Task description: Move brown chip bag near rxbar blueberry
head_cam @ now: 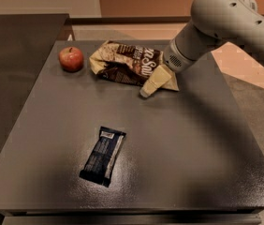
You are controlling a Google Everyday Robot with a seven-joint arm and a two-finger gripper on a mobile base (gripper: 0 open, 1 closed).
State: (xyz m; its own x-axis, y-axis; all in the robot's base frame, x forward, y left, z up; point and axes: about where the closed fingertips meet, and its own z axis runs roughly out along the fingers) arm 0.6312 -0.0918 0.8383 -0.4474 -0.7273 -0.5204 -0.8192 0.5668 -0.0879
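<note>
1. Your pale cream, wedge-shaped gripper (153, 82) is at the far right of the table, angled down and to the left, with its tip low over the tabletop. It lies across the right end of the bag. You cannot tell from this view whether the claw is open or closed, or whether it has hold of anything.
2. Behind it, the smooth, rounded grey arm (216, 20) comes in from the upper right. A perforated patch shows on the wrist casing just above the gripper.
3. The task's thing, the large crinkled dark-brown chip bag (122, 62) with cream-tan ends and white script lettering, lies flat along the far edge of the table. Its foil is heavily creased. Its right cream end lies under and beside the gripper.
4. The small, round, glossy red apple (71, 58) sits just left of the brown chip bag, close to it; you cannot tell whether they touch.
5. The rxbar blueberry (103, 155), a small flat rectangular navy-blue bar wrapper with a pale label at its far end, lies near the front of the table. It is tilted slightly clockwise and is well apart from the bag, the apple and the gripper.
6. The square dark grey table (202, 153) has a fine speckled, matt surface with a dull sheen around the bar.
</note>
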